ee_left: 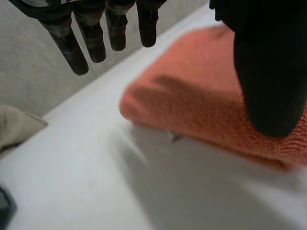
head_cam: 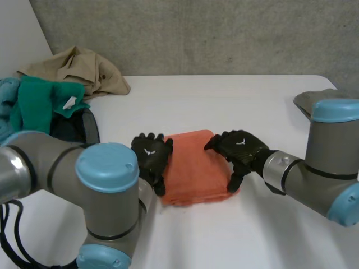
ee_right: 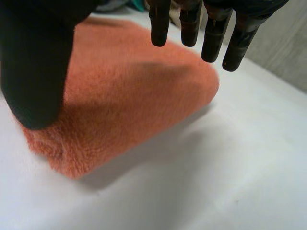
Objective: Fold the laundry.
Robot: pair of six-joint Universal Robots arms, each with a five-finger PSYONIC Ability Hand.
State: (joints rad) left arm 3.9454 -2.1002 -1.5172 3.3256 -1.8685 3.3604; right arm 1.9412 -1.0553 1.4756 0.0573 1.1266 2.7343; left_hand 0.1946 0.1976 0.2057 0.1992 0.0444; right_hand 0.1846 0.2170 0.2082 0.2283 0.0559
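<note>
A folded orange towel lies on the white table between my two hands. My left hand rests at its left edge, fingers straight and open. In the left wrist view the fingers hang above the table beside the towel and the thumb is over it. My right hand is at the towel's right edge, open, with its thumb near the front corner. In the right wrist view its fingers hover over the towel, holding nothing.
A tan garment lies heaped at the table's back left. Green and teal cloths sit on a dark bag at the left edge. A grey object lies at the right edge.
</note>
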